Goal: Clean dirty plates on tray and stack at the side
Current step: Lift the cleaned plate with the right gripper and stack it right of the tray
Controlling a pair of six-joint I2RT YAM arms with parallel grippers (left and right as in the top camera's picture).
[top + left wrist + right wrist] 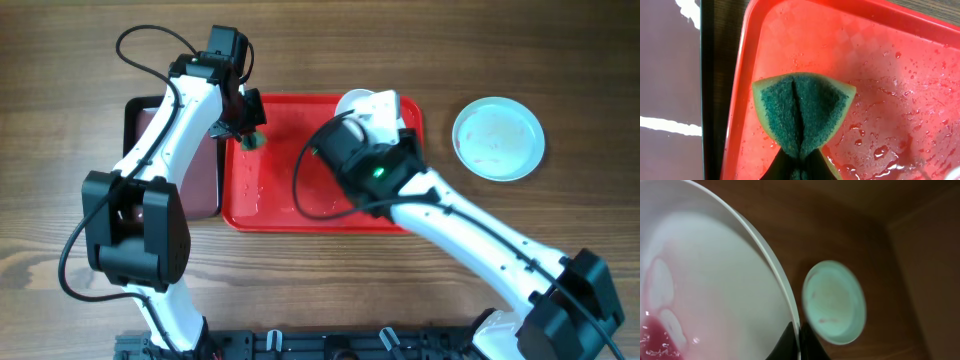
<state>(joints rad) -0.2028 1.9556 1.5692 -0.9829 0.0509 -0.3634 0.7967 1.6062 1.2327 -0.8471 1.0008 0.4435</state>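
Wooden worktop (pixel 60 60). Maroon black-rimmed tray (pixel 205 176) at left, partly covered. 1 green-and-yellow sponge (pixel 821 107), folded in 2, just right of it. Black rail (pixel 330 346) along near edge.

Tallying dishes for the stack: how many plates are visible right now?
2. A white plate is held by the right gripper over the red tray; a pale blue plate sits on the table right of it. Another may be hidden.

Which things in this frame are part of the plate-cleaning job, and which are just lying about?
Part of the job: red tray, wet; white plate, pink-smeared, in the right fingers; pale blue plate, set aside off the tray; green sponge in the left fingers.
Lying about: maroon tray beside the red tray.
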